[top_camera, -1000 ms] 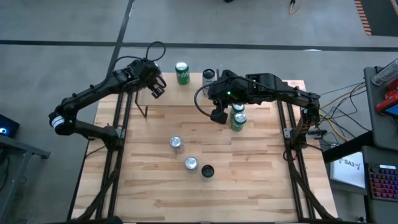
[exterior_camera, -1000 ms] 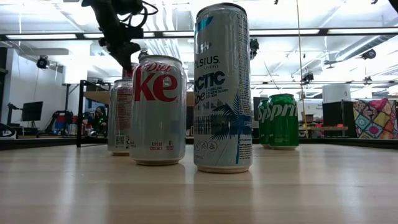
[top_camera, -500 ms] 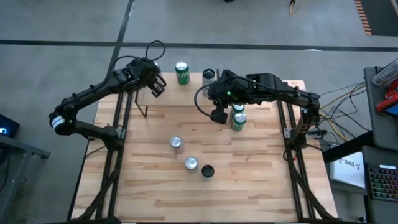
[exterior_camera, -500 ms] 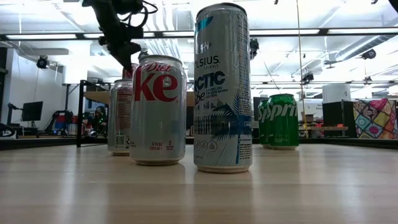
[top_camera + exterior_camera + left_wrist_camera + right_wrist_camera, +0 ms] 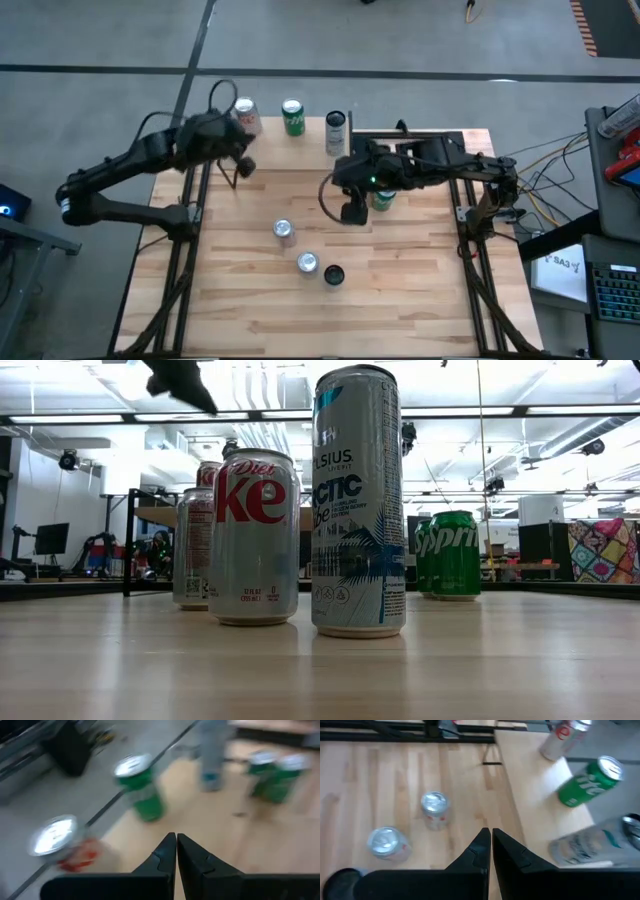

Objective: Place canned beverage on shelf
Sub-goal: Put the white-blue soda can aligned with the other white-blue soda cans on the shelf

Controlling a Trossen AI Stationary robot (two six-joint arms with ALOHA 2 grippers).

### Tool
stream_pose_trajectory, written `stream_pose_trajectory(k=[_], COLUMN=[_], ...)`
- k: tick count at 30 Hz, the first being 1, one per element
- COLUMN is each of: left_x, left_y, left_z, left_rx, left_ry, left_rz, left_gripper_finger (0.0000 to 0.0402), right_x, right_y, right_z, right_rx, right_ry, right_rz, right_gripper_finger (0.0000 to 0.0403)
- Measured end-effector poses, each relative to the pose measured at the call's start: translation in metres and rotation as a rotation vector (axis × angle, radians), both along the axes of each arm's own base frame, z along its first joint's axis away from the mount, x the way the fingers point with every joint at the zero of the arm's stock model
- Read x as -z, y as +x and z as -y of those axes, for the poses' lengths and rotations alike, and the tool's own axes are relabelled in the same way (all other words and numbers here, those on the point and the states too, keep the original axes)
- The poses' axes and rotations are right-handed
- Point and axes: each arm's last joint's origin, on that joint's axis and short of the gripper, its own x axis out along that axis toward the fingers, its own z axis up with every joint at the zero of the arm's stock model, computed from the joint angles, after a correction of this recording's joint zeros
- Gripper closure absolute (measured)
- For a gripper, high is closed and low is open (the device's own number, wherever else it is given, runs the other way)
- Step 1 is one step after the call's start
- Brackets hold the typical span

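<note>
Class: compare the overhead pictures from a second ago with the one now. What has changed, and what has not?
The left gripper drew back off the shelf, uncovering a red-and-silver can. The right gripper also retreated, revealing a tall silver can. Both are shut and empty. The five tabletop cans stayed put.

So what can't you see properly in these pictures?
- Low view: the shelf is mostly hidden behind the Diet Coke can.
- Left wrist view: the red can is too blurred to read.
- High view: the green can is partly covered by the right arm.
- Right wrist view: the black can is cut off by the edge.
</note>
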Motion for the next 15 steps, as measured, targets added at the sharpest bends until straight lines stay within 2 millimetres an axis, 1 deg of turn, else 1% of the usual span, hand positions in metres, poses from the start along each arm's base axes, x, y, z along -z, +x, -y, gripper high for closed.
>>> stream_pose_trajectory(k=[3,9,12,15], left_x=[0.004,0.027,0.037,0.045], left_y=[-0.004,-0.009,-0.011,-0.013], left_z=[0.030,0.082,0.103,0.120], left_rx=[0.148,0.455,0.584,0.673], left_ry=[0.004,-0.009,-0.019,-0.038], left_rz=[0.095,0.317,0.425,0.483], left_gripper_finger=[0.0402,0.0402,0.0402,0.0402], right_x=[0.009,0.038,0.052,0.067], right_y=[0.006,0.020,0.024,0.027], right_z=[-0.019,-0.057,-0.073,-0.085], right_rx=[-0.042,-0.099,-0.127,-0.147], right_ry=[0.012,0.058,0.072,0.085], right_rz=[0.013,0.041,0.052,0.057], right_gripper_finger=[0.0394,0.0394,0.0394,0.0394])
